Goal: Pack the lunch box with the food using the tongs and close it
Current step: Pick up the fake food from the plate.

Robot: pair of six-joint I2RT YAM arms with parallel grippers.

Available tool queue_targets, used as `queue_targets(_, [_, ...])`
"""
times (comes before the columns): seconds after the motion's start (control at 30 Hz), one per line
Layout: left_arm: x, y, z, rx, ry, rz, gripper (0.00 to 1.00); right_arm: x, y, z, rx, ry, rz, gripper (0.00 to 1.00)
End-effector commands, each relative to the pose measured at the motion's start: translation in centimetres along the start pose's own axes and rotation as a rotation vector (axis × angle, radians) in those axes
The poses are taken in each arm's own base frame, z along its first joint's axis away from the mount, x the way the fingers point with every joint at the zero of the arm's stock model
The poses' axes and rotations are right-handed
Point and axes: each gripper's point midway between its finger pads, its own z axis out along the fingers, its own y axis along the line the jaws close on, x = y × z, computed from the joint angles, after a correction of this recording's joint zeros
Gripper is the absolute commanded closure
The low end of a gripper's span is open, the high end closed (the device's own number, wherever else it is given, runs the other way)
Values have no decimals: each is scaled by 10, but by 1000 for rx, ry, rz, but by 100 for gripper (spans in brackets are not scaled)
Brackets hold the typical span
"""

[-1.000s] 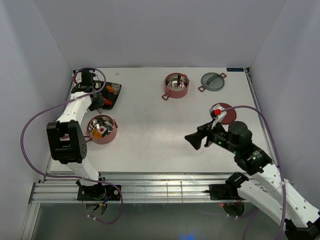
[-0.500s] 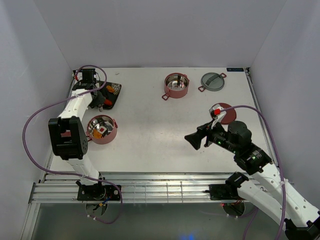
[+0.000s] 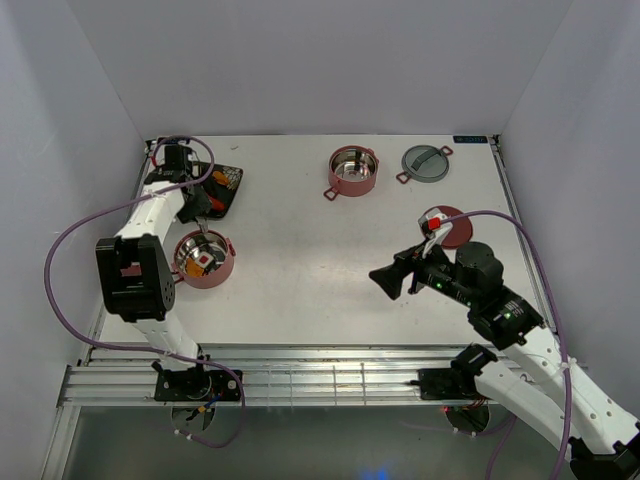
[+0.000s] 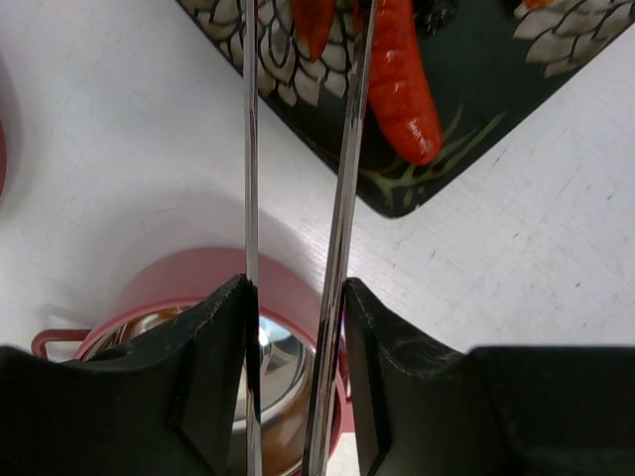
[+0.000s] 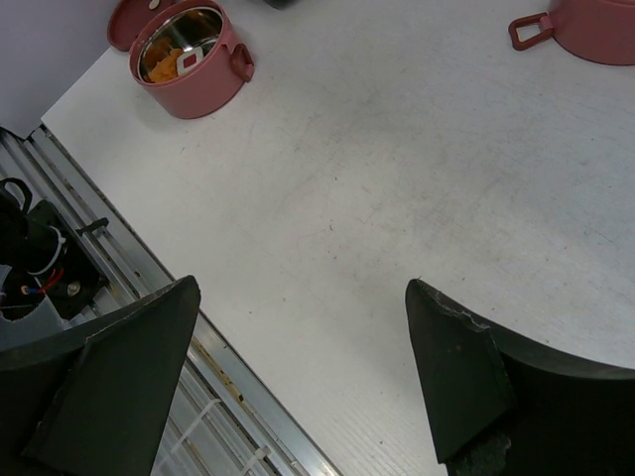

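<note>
My left gripper (image 3: 201, 206) (image 4: 295, 288) is shut on the silver tongs (image 4: 342, 198), one slim arm against each finger. The tongs reach out over the dark patterned plate (image 3: 224, 188) (image 4: 476, 89), where red pieces of food (image 4: 402, 79) lie. A smaller red piece (image 4: 313, 25) shows between the two arms; the tips are cut off by the frame's top. Just below my left fingers stands a dark-red lunch box bowl (image 3: 204, 258) (image 4: 189, 297) (image 5: 189, 50) holding orange and white food. My right gripper (image 3: 385, 280) (image 5: 303, 286) hangs open and empty over bare table.
A second dark-red bowl (image 3: 353, 170) (image 5: 595, 25) stands at the back centre, with the grey metal lid (image 3: 425, 162) to its right. A red disc lid (image 3: 447, 226) lies behind my right arm. The metal rail (image 5: 179, 327) runs along the table's near edge.
The left arm has shifted slightly over the plate with the tongs in its grip. The right arm has not moved.
</note>
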Motion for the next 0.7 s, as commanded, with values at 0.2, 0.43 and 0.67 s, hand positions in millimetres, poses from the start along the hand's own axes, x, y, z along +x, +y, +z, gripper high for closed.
queue_targets(0.2, [-3,0,-32,57,-31,-1,49,-17,4,0,-7,-60,-17,10])
queue_targets(0.43, [-4,1,-34,52,-31,-1,53,-16,3,-1,-1,-57,-18,10])
queue_targets(0.67, [-4,4,-29,23,-20,7,56,-17,2,-3,4,-63,-20,10])
